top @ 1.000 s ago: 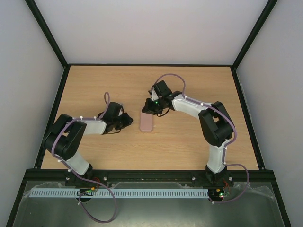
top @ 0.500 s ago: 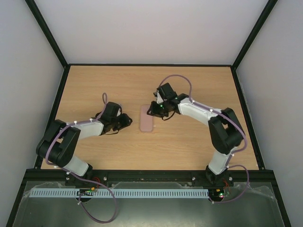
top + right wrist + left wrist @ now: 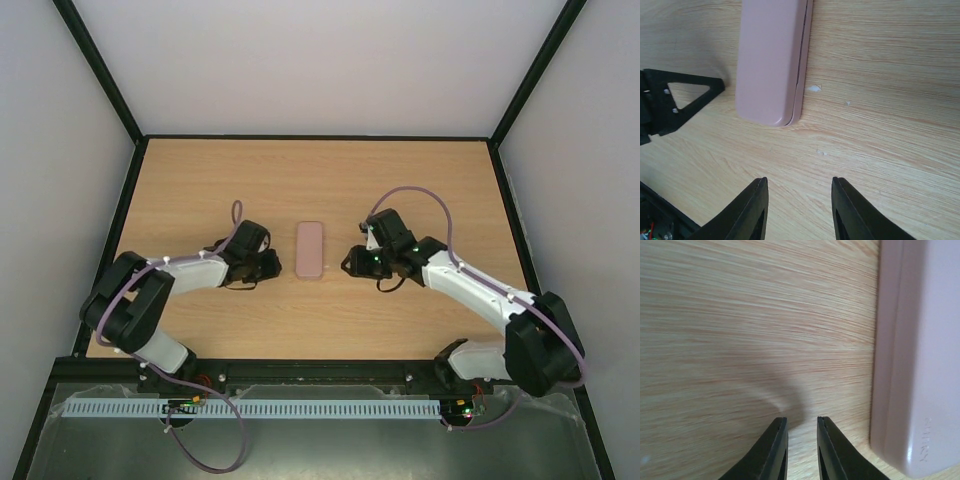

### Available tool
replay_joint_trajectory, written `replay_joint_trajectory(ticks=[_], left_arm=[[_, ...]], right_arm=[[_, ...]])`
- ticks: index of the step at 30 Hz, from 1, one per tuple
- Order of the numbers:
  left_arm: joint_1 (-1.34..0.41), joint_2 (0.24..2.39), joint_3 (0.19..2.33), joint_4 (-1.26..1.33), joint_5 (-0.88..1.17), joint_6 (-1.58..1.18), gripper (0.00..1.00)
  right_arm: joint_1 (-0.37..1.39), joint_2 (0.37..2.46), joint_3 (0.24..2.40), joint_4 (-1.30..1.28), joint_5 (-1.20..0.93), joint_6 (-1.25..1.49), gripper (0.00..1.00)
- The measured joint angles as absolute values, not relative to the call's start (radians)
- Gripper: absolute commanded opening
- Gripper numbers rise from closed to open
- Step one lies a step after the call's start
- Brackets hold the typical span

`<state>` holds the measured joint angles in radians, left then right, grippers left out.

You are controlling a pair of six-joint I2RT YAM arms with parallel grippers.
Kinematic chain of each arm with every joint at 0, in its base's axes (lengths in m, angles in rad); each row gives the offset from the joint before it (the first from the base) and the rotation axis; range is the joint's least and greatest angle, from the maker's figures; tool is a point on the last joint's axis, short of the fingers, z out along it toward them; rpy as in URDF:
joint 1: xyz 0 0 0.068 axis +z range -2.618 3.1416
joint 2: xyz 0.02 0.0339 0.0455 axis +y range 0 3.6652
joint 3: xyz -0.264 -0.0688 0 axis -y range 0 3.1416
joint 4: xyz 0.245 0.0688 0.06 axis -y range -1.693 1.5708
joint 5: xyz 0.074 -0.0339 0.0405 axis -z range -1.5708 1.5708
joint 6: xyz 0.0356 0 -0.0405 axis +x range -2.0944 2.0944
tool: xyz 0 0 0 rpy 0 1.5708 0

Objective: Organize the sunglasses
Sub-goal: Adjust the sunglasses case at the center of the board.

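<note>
While both arms lie low over the wooden table (image 3: pixel 300 180), a pink glasses case (image 3: pixel 310 250) rests between them near its middle, shut, with its long side running away from the arm bases. The sunglasses do not show in any view, and with the case shut I cannot tell whether they are inside it.

The left gripper (image 3: pixel 272 263) points at the case from the left, just beside its long edge but not touching it. Its wrist camera shows the two black fingers (image 3: pixel 777 450) parted by only a narrow slit, with nothing between them but bare wood grain and their own shadow. The case fills the right side of that view, its rounded corner low in the frame and faint embossed lettering, too small to read, on the top of the lid.

The right gripper (image 3: pixel 352 262) faces the case from the right and stands a little farther off, with a strip of bare table between its tips and the case. Its fingers are spread moderately wide and hold nothing. From its wrist camera the case lies ahead with the lid seam running along its edge, and a black triangular part of the left gripper shows beyond it on the far side. A few small white specks (image 3: pixel 814 88) dot the wood just beside the case's corner. Purple cables (image 3: pixel 410 193) loop along both arms.
</note>
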<state>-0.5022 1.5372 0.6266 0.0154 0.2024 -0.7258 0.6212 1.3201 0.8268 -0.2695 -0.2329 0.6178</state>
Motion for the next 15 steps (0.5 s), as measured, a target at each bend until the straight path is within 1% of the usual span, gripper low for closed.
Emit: replay_joint_trajectory(ticks=[15], left_arm=[[-0.757, 1.695, 0.815, -0.038, 0.094, -0.805, 0.16]], right_arm=[[0.601, 1.157, 0.746, -0.28, -0.231, 0.622, 0.36]])
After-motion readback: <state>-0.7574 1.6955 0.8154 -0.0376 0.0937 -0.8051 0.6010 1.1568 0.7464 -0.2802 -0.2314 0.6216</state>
